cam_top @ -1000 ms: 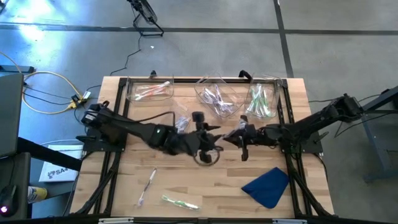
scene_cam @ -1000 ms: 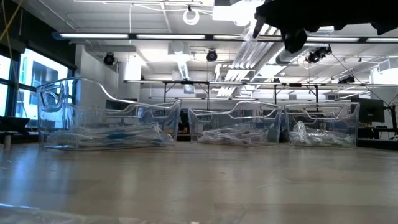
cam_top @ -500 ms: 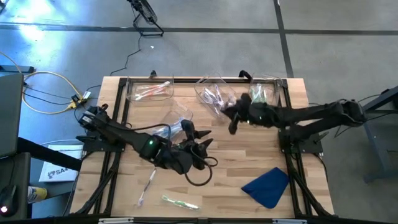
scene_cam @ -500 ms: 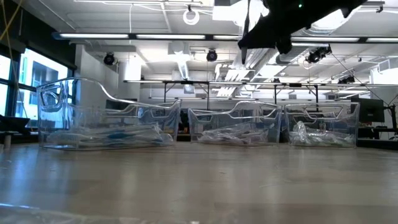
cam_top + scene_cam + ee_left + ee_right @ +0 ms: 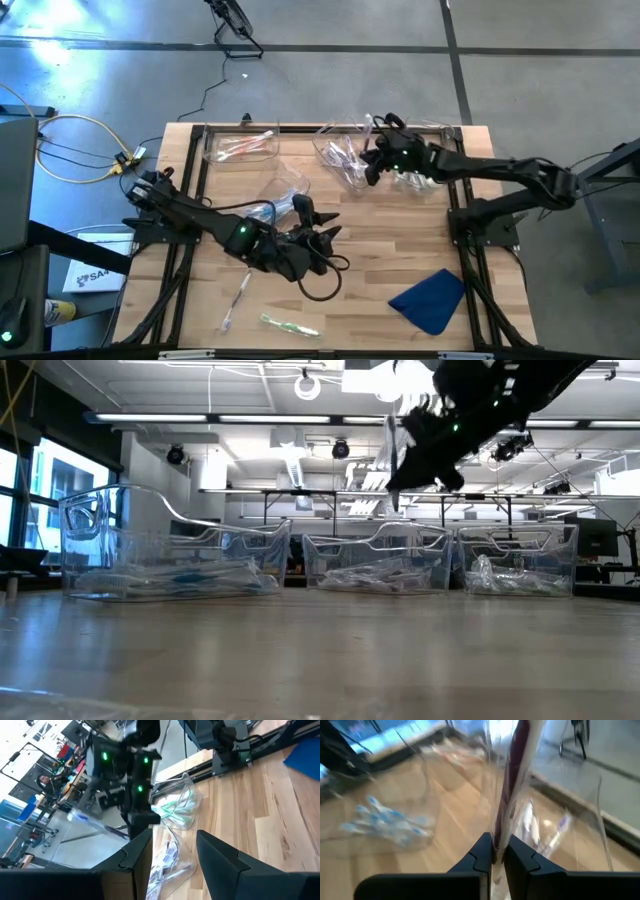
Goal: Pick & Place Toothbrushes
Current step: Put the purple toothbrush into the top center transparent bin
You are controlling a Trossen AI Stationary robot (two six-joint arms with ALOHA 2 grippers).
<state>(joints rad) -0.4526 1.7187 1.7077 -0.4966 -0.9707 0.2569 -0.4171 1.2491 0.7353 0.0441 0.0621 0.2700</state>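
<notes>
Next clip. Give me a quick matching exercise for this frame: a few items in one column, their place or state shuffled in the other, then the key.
Items:
1. right gripper
2. left gripper
3. blue cloth
4. green toothbrush

States:
A. lying flat near the table's front edge
B. jaws open, holding nothing, mid-table
C. crumpled at the front right of the table
D. shut on a wrapped toothbrush over the bins

Pairs: 1-D, 2-B, 3-C, 4-A

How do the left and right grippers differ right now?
The right gripper is shut on a wrapped toothbrush; the left gripper is open and empty. The right gripper is up over the middle bin at the table's far edge; the left gripper hangs over mid-table. Both are dark two-finger grippers.
</notes>
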